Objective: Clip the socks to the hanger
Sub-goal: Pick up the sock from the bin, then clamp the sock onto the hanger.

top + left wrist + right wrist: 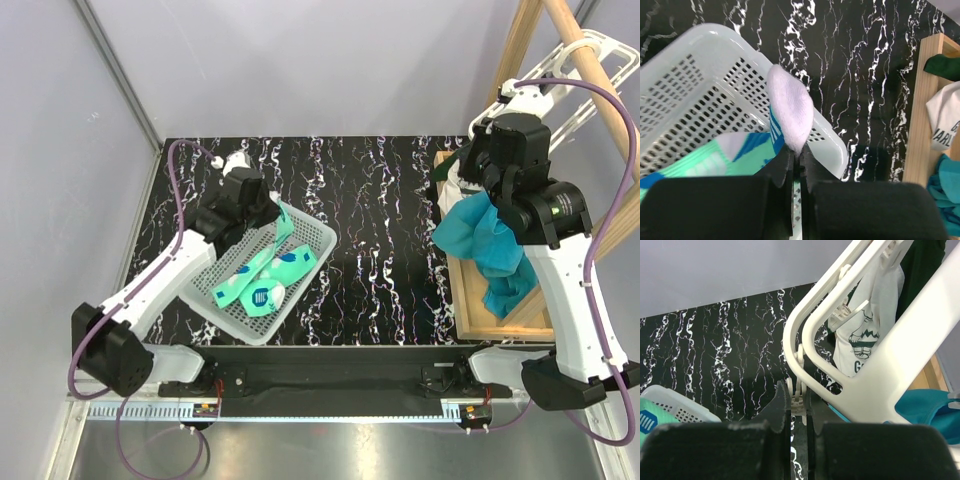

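**While Both Grippers Were Clamped: One Sock Lifted, One Clip Held**

When the scene was inspected, two arms were in view, one to each side. The left gripper (797,150) was pressed together on the white toe of one sock (790,107). It held that sock at the far edge of the single white mesh basket (700,40), which sat on the near left of the black marbled table (380,220). The sock's mint-green body trailed down into the basket. The other socks (268,290) lay inside it. Three socks in all could be told apart from above, but they overlapped and the count was not firm.

The right gripper (796,390) was closed on one small white clip (799,402) at a rounded corner of the single hanger (880,370). This was at the far right, over the wooden rack (470,318). The hanger's hook and most of its bars were cut off by the picture edges, but several other clips could be made out.

One teal cloth (490,240) hung beside the right arm and partly hid the rack. One white garment (865,335) with a cartoon print hung behind the hanger, its lettering cut short. One dark green item (945,65) at the rack was too hidden to name.
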